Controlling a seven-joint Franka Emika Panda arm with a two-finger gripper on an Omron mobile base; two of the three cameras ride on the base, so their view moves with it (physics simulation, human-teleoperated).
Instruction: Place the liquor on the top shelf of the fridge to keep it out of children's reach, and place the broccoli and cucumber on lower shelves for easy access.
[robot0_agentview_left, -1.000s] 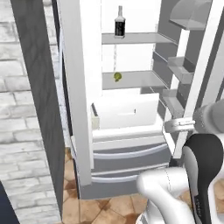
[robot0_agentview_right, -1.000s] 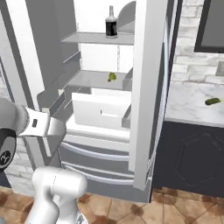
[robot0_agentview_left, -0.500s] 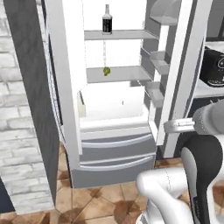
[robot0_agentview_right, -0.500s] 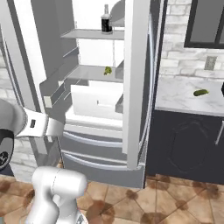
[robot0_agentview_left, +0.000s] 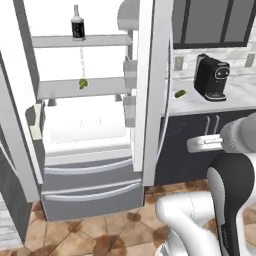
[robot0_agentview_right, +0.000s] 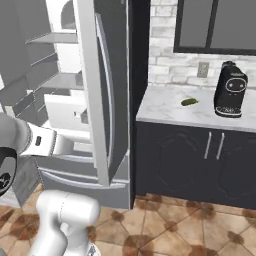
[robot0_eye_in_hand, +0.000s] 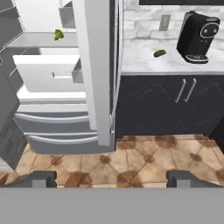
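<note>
The liquor (robot0_agentview_left: 77, 22) stands upright on the top shelf (robot0_agentview_left: 50, 41) of the open fridge (robot0_agentview_left: 90, 197). The yellow-green broccoli (robot0_agentview_left: 82, 83) (robot0_eye_in_hand: 58, 34) lies on the shelf below it. Right of the fridge, the dark green cucumber (robot0_agentview_left: 180, 93) (robot0_agentview_right: 189, 102) (robot0_eye_in_hand: 159, 53) lies on the pale counter (robot0_agentview_right: 165, 112). My gripper (robot0_eye_in_hand: 111, 179) is open with nothing between its fingertips (robot0_eye_in_hand: 43, 178). It hangs over the tiled floor, well short of the counter and the cucumber.
A black coffee machine (robot0_agentview_left: 211, 77) (robot0_agentview_right: 230, 90) (robot0_eye_in_hand: 199, 31) stands on the counter right of the cucumber. The fridge's right door (robot0_agentview_left: 150, 90) (robot0_agentview_right: 107, 100) (robot0_eye_in_hand: 98, 65) juts out between fridge interior and counter. Dark cabinets (robot0_agentview_right: 200, 165) sit under the counter.
The whole picture has shifted: the base has driven to the right, so the counter, cucumber and coffee machine have come into view. The gripper has stayed open.
</note>
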